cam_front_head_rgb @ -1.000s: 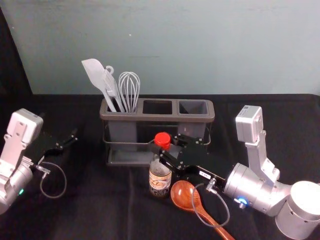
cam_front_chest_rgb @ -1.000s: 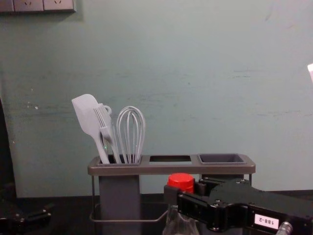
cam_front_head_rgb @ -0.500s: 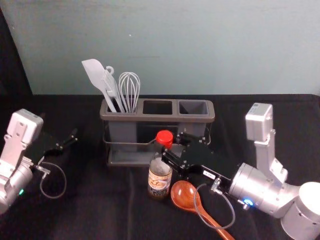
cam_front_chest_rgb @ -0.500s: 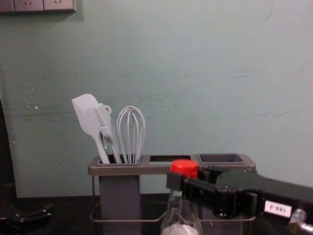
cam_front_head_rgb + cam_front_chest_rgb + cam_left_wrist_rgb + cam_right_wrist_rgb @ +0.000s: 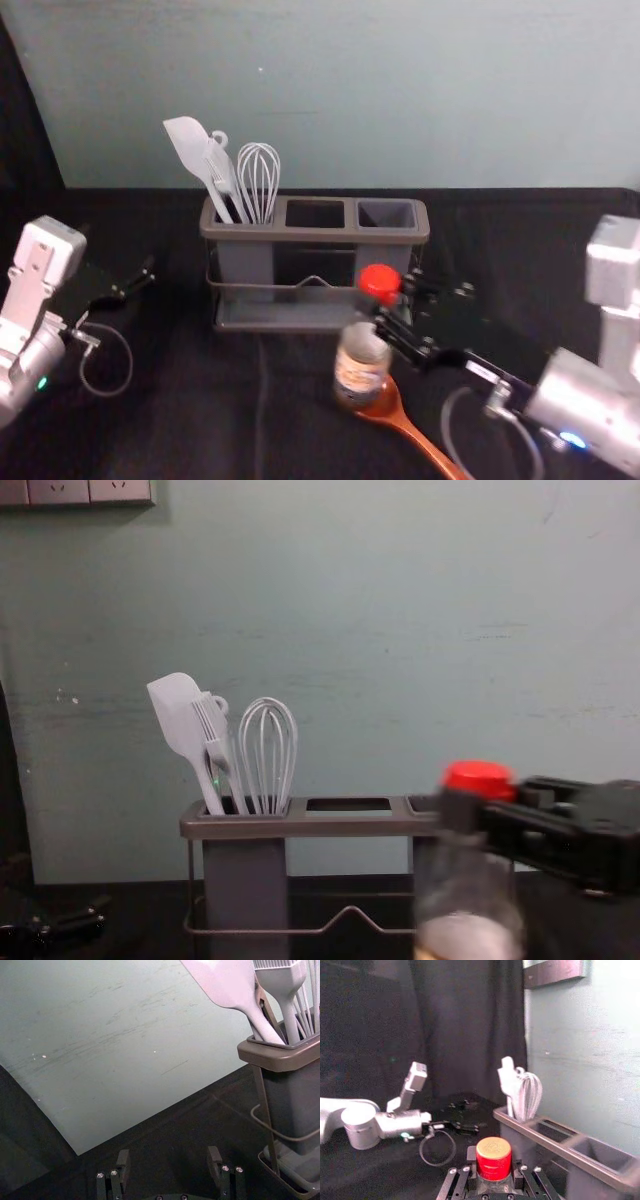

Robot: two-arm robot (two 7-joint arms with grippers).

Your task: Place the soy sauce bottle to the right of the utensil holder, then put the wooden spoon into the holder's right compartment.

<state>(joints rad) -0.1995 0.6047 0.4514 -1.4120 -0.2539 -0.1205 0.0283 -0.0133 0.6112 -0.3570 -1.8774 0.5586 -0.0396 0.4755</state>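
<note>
One soy sauce bottle (image 5: pixel 358 368): near upright, held between the right jaws; it lies at the holder's 5 o'clock, with 12 pointing away from the robot, and looks lifted.
Right gripper (image 5: pixel 385 299): jaws clenched on the neck just under the red cap (image 5: pixel 493 1157), the arm reaching in from 4 o'clock.
Left gripper (image 5: pixel 169 1157): idle at the holder's 9 o'clock, jaws parted with nothing between them.
Utensil holder (image 5: pixel 315 237): spatula (image 5: pixel 190 145) and whisk (image 5: pixel 258 180) stand in the left compartment; the right compartment (image 5: pixel 387 214) has nothing standing in it.
Wooden spoon (image 5: pixel 405 418): on the tabletop (image 5: pixel 200 410), handle running toward between 4 and 5 o'clock; in the head view the bottle covers part of its bowl.
Step in hand: carrying the bottle, I judge; neither placement is done.
Key relation: the spot beside the holder's 3 o'clock side seems to lie at about 2 o'clock from the bottle, so the move calls for a swing out and away.
Risk: moved too low, the bottle could nudge the spoon or clip the holder's near right corner.
Nearer arm for the spoon: the right.
</note>
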